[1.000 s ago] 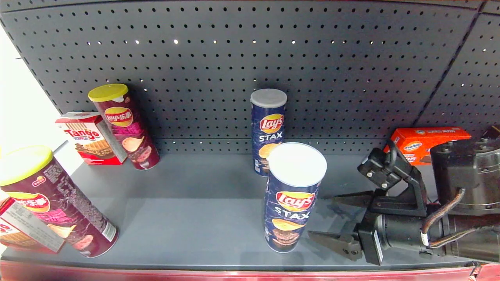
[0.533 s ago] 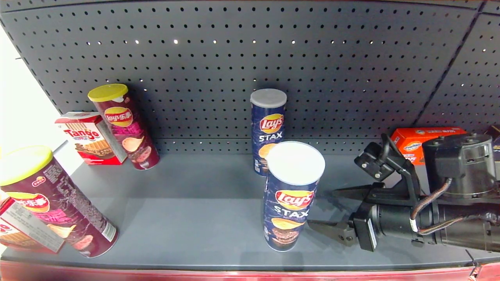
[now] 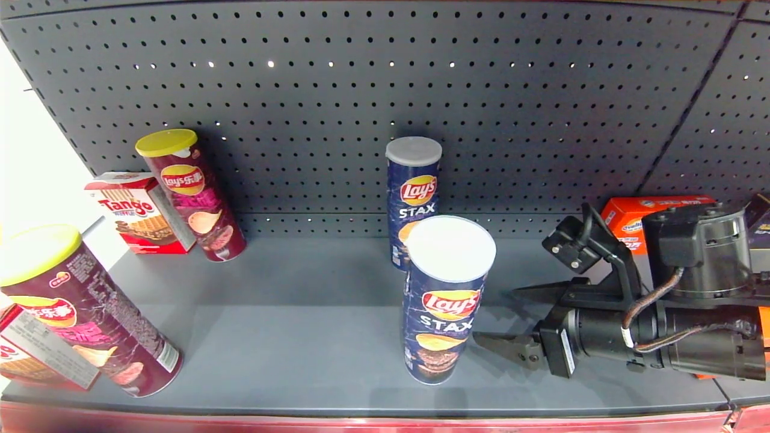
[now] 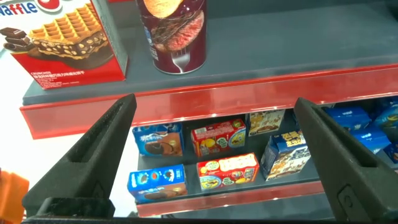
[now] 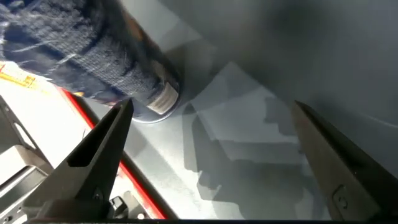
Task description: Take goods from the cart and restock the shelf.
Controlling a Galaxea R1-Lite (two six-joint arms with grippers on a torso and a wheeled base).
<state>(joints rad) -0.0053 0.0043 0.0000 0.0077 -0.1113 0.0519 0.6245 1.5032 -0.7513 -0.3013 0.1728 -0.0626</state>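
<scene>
Grey shelf board [image 3: 289, 313] backed by a perforated panel [image 3: 361, 90] is where the work sits. On it the right gripper [image 3: 498, 316] lies with its fingers spread wide and nothing between them, tips aimed at the front blue can [image 3: 448, 300], which stands upright near the shelf's front edge, just ahead of a second blue can [image 3: 413, 198] by the back panel. From the head view the nearer fingertip looks very close to the can; the can's shift to the left suggests a touch, though I cannot be sure.

The can is still being nudged left and slightly back, so the step is probably lining it up with the can behind. Keep pushing the can gently left with the nearer finger, the fingers kept apart and level, since a tall, narrow can near the lip would tip from a hard push.

The right forearm lies nearly level above the shelf's right part, coming in from the right in front of an orange box [image 3: 637, 219]. The left gripper [image 4: 212, 106] hangs low before the shelf's red lip [image 4: 205, 102], also spread and empty.
</scene>
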